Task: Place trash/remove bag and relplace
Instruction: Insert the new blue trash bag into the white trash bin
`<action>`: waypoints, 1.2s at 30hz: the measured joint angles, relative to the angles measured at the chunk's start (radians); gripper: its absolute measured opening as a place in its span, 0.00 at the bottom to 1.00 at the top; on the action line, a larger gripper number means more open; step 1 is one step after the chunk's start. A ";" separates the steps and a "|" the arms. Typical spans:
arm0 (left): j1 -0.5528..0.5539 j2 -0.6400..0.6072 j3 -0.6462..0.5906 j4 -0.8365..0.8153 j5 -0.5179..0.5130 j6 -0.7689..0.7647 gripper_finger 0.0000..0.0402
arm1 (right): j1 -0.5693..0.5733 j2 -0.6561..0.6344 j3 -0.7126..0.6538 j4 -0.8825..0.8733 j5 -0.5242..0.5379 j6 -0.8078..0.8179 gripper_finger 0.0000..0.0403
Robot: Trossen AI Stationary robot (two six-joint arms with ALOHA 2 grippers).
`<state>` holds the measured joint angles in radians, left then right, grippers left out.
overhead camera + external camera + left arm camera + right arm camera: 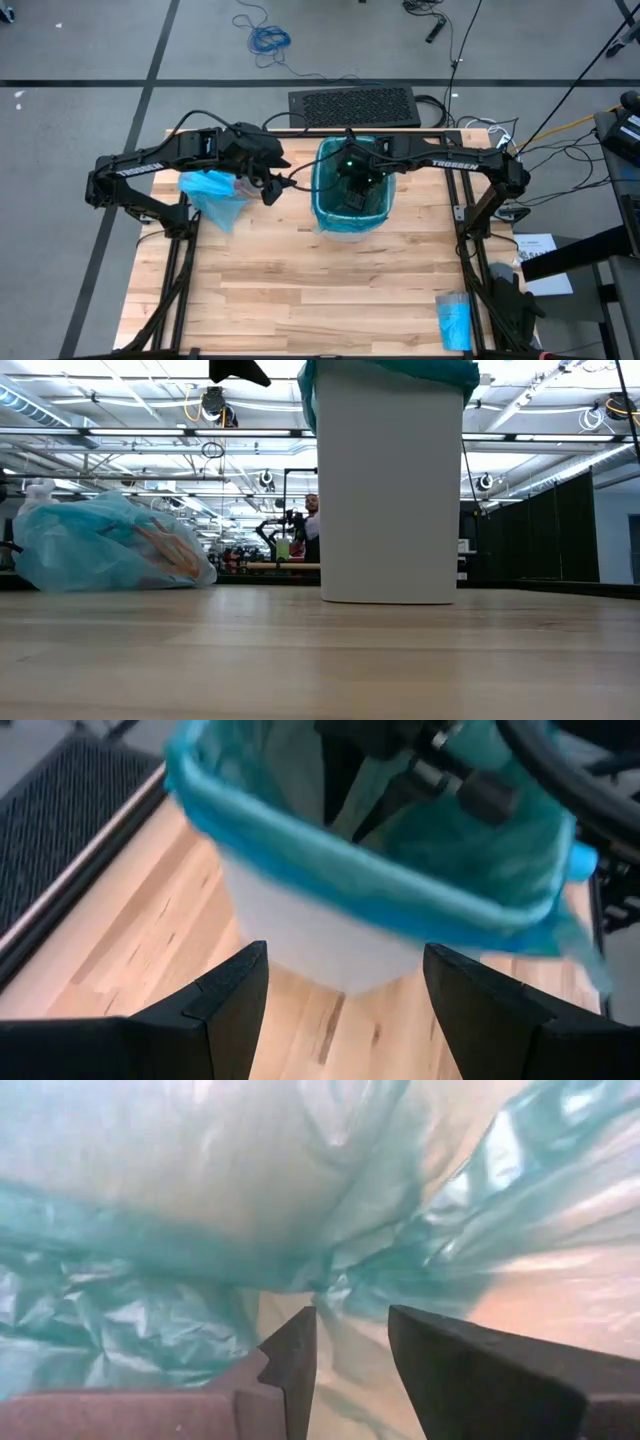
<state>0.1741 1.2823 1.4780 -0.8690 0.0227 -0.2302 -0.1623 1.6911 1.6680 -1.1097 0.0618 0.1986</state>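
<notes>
A white bin (390, 490) stands at the table's middle, toward the far edge, lined with a darker teal-green plastic bag (325, 180) folded over its rim. My right gripper (352, 195) reaches down inside it, fingers a little apart (352, 1320), with teal plastic all around. My left gripper (270, 188) hangs open just left of the bin, facing its wall (320, 940). The light sky-blue bag (100, 550) lies filled on the table at the far left, and brownish trash (160, 550) shows dimly through it. My right gripper stands inside the teal liner, pointing steeply down. A gathered fold of plastic (335, 1295) lies just beyond its fingertips. I cannot tell whether the fingers touch the plastic.
A small bright-blue roll (453, 320) lies near the table's front right corner. A black mesh mat (352, 106) sits on the floor beyond the far edge. In the room behind, a person (312, 520) shows far off. Bare wood spreads in front of the bin.
</notes>
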 joint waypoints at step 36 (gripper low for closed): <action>0.000 -0.024 0.000 0.287 -0.022 -0.023 0.65 | 0.000 -0.178 0.001 0.194 0.071 0.037 0.30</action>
<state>0.1741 1.2586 1.4780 -0.5823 0.0010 -0.2536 -0.1624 1.5135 1.6691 -0.9154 0.1325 0.2355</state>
